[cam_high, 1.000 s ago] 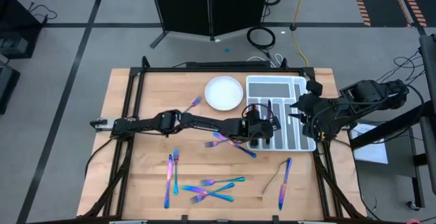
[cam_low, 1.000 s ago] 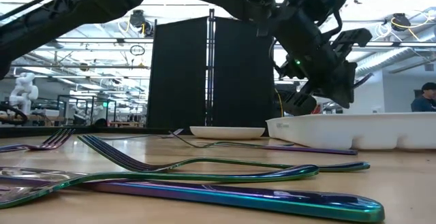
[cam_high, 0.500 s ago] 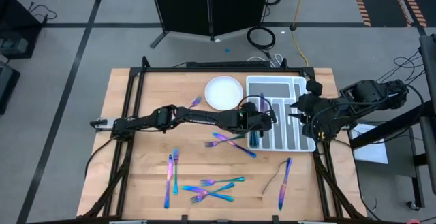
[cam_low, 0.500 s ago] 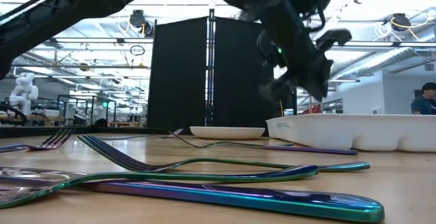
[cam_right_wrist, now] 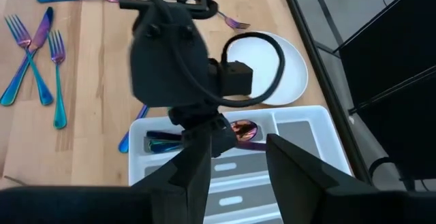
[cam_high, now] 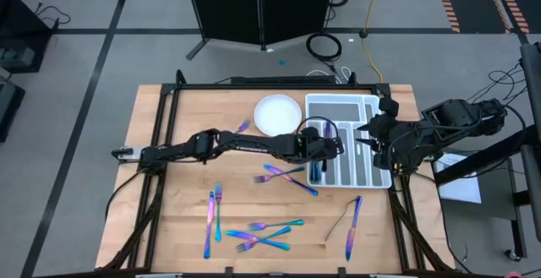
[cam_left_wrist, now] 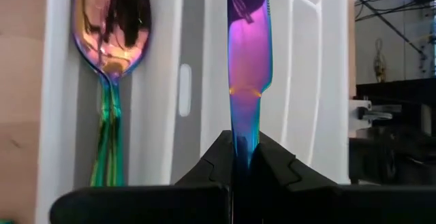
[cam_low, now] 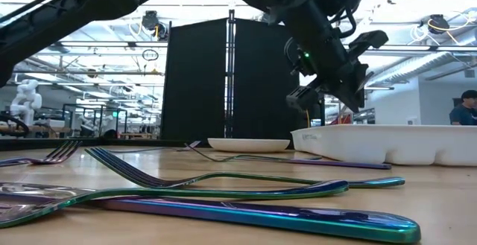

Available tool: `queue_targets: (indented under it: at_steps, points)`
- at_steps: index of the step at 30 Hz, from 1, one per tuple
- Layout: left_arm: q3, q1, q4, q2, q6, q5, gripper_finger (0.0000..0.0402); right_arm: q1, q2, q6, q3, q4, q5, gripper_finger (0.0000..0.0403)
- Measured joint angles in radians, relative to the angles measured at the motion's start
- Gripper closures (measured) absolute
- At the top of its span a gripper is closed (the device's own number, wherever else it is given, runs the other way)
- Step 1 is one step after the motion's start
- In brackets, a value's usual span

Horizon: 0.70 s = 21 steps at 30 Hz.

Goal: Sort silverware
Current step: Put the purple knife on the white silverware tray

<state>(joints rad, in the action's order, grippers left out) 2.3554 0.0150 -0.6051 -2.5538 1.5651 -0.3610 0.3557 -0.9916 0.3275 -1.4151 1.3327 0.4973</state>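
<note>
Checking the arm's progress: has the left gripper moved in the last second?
Yes. In the high view the left gripper, shut on a knife, has shifted along the white tray toward its plate-side end.

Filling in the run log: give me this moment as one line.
left tool: shut on knife over tray | spoon in next slot | right tool: open, waiting at tray's right side

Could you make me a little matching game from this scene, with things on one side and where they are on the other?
Things:
1. knife
2. spoon
3. white plate
4. right claw

Places:
A. lying in a tray compartment
B. open, waiting at the tray's right edge
C. gripped in the left claw, above the tray
D. on the table beside the tray

Pairs: 1-C, 2-A, 3-D, 4-B
</note>
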Motion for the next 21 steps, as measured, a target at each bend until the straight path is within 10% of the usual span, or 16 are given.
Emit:
queue_targets:
  at_steps: [21]
  points:
    - [0.002,-0.021,-0.104,0.002,0.079,0.241,0.0374,0.000,0.000,0.027,0.000,-0.005,-0.005,0.0271]
